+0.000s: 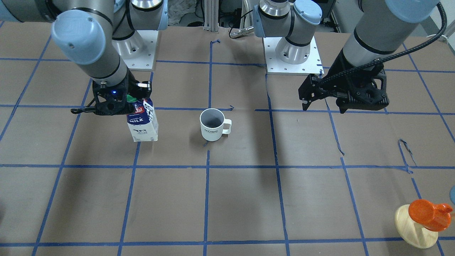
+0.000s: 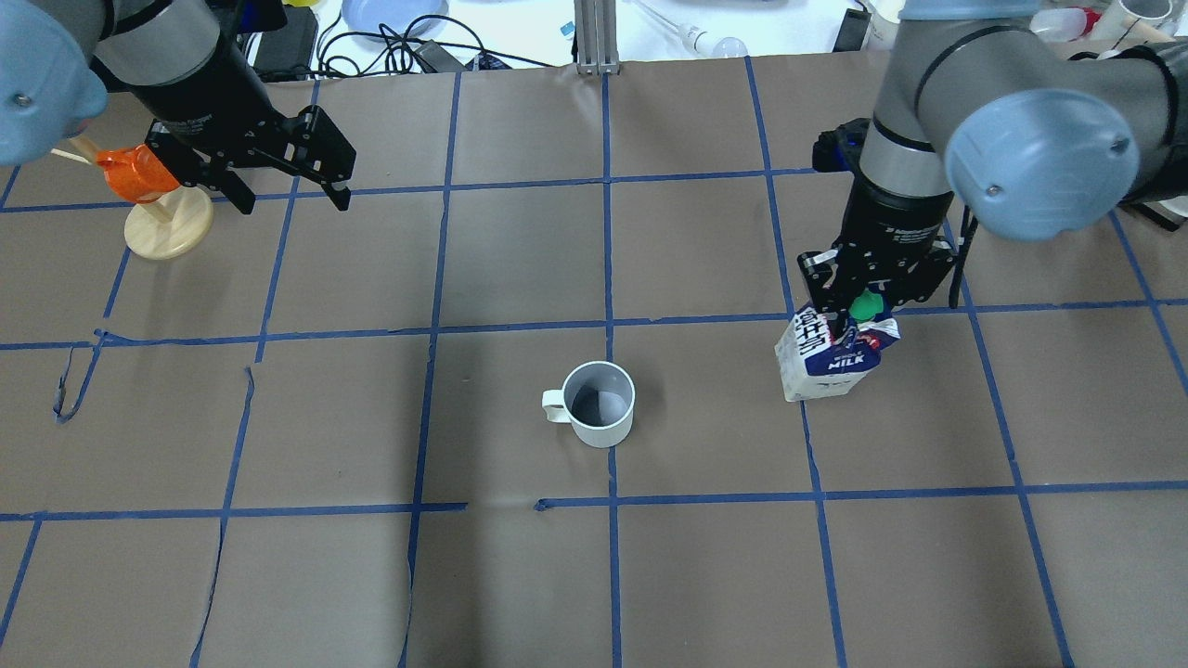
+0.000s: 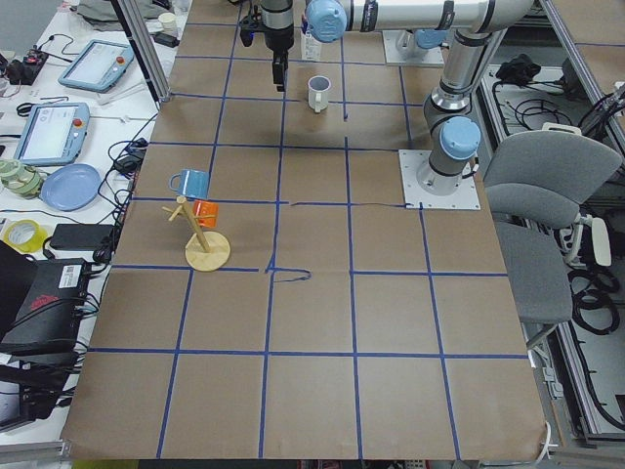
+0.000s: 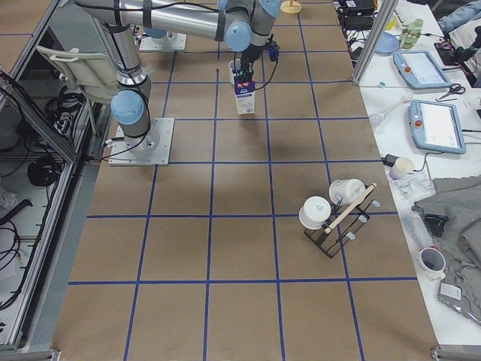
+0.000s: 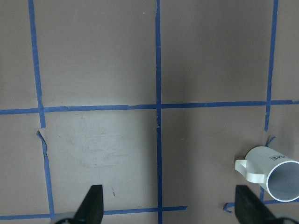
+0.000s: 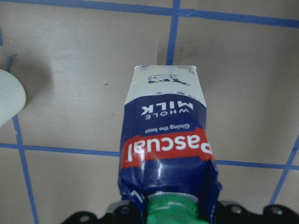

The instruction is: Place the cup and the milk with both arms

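At three o'clock of cup [image 2: 601, 404], milk [image 2: 831, 357] clenched at gable by right tool [image 2: 858, 306]: seat base flat on desk [image 2: 705, 575] before letting go; left tool [image 2: 295, 197] released.

Left arm [image 1: 369, 32], right arm [image 1: 96, 53]: silver-grey tubes, light blue joint caps, black bands. Left hand [image 2: 297, 202], right hand [image 2: 858, 320]: black, angular. Ribbed black cable [image 1: 442, 25] on left arm.

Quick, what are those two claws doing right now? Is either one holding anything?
Left gripper: open, holding nothing.
Right gripper: closed on the top of the milk.
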